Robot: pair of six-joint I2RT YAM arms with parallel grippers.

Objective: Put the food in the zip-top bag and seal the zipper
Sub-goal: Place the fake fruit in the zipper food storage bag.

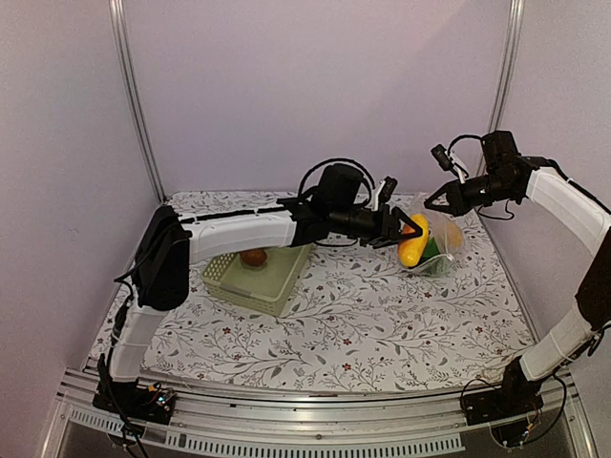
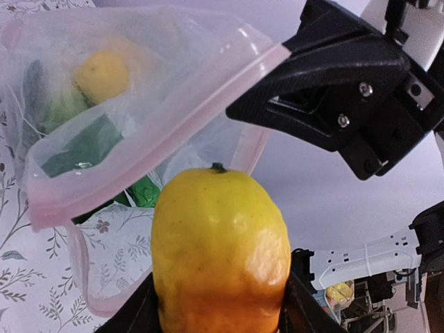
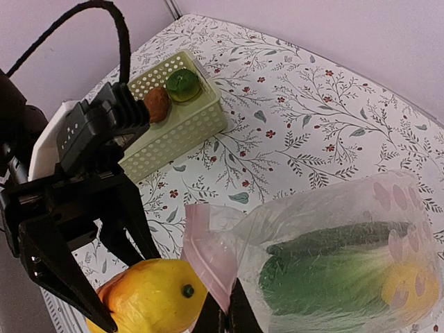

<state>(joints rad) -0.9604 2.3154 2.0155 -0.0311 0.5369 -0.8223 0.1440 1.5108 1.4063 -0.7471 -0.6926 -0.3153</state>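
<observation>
The left hand is squeezing a big yellow fruit with an orange bottom, and it holds it in the air right at the mouth of the clear bag. The right hand is clamped tight on the bag, pinching it by the pink zipper strip and lifting that edge up. To do this step well, the fruit should go under the raised strip and deep into the bag before the left hand lets go, so it does not roll back out. The right hand should keep the top edge high and not tug, because the bag is thin and floppy. A cucumber, a leafy green and a small yellow piece already lie inside, so the fruit should slide in next to them. A brown piece and a round green piece wait in the basket on the counter. Some things are hard to see. The lower lip of the bag is mostly behind the fruit, so I cannot tell how wide the mouth is. The right hand's tips show only at the bottom of its own view. An orange blur shows in the bag from above, but I cannot tell what it is.
</observation>
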